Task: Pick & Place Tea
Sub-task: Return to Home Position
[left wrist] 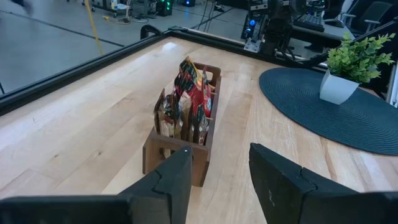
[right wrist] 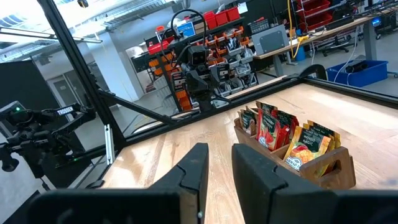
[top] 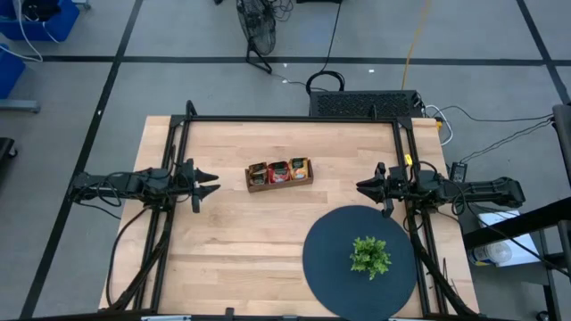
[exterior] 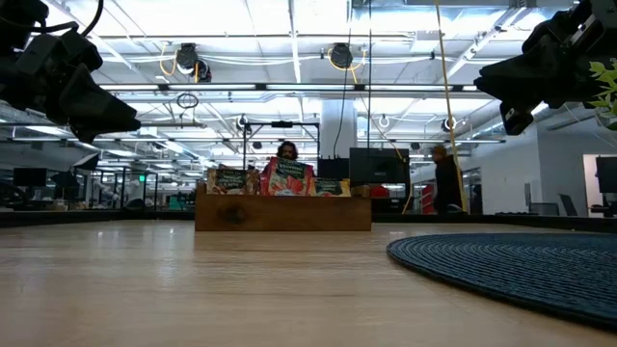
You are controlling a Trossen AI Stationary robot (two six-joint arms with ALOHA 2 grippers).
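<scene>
Tea sachets stand upright in a brown wooden three-compartment tray [top: 280, 174] in the middle of the table: grey-green ones [top: 259, 172] in its left compartment, red ones [top: 278, 170] in the middle, orange ones [top: 299, 168] in the right. They also show in the left wrist view [left wrist: 186, 99], the right wrist view [right wrist: 289, 140] and the low view [exterior: 284, 181]. My left gripper [top: 211, 182] hovers open to the tray's left. My right gripper [top: 364, 187] hovers open to its right. Both are raised above the table and empty.
A round dark woven mat [top: 357, 263] lies at the table's near right, with a small potted green plant [top: 369, 256] on it. A dark frame rail [top: 290, 119] runs along the table's far edge. People show in the room beyond.
</scene>
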